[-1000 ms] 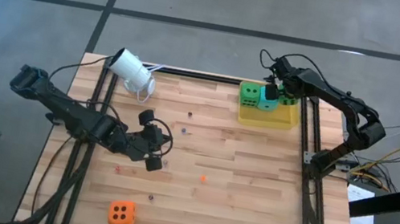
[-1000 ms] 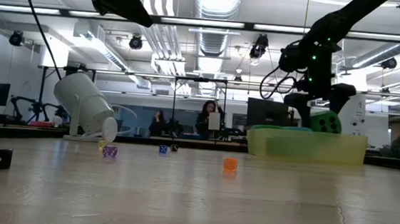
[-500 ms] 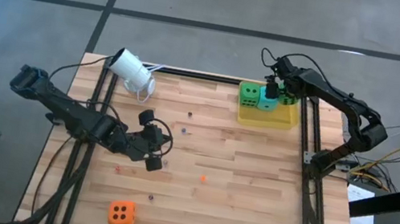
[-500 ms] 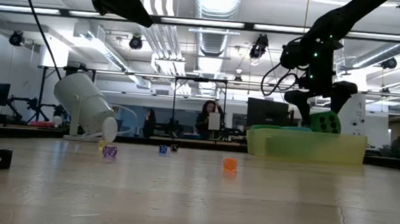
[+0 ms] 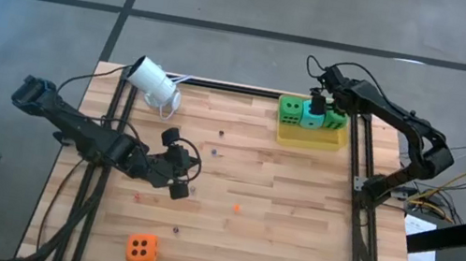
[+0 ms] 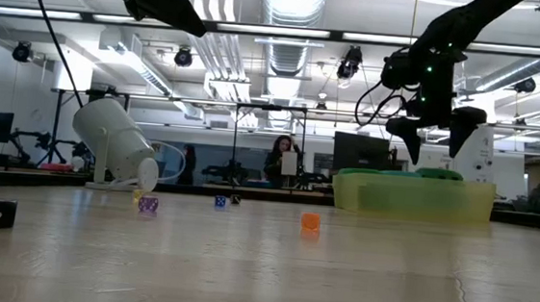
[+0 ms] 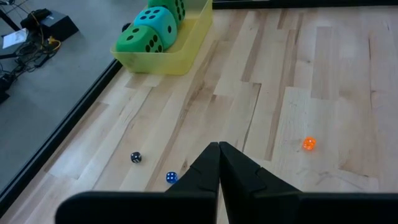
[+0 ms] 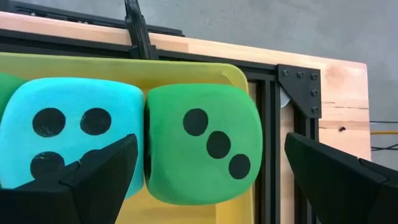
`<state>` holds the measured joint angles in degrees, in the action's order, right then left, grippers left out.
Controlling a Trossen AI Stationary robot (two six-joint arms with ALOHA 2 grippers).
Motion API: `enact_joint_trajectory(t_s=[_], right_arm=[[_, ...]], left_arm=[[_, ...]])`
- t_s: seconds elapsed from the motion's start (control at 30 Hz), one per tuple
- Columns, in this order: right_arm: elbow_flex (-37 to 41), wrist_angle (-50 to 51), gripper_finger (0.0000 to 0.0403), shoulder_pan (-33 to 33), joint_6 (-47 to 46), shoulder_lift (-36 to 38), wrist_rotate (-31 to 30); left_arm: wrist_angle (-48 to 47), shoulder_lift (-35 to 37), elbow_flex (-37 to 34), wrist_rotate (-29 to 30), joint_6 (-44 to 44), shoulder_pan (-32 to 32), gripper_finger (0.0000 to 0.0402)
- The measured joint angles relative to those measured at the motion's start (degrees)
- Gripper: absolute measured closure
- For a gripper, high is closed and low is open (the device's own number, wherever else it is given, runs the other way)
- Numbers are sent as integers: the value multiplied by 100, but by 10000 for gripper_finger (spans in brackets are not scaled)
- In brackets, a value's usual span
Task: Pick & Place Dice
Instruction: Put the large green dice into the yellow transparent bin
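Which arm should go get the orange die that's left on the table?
Left. The left gripper hovers mid-table, nearer the orange die; the right gripper is across the table, open above the yellow tray.

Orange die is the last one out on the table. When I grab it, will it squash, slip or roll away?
The orange die looks like soft foam, so it will probably give a little under the left tool and weigh little. It sits flat on one face on the table, so rolling seems unlikely, though a sideways nudge might slide it.
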<state>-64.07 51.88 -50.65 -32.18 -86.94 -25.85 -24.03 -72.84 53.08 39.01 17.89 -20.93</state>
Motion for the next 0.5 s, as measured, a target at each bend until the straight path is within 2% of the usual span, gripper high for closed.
enact_joint_trajectory(t_s=[0.37,0.5], right_arm=[[7,-115,3,-4,-130,25,-10],[13,-288,3,-4,-226,23,212]], left_arm=[[0,0,0,-1,0,0,390],[0,0,0,1,1,0,390]])
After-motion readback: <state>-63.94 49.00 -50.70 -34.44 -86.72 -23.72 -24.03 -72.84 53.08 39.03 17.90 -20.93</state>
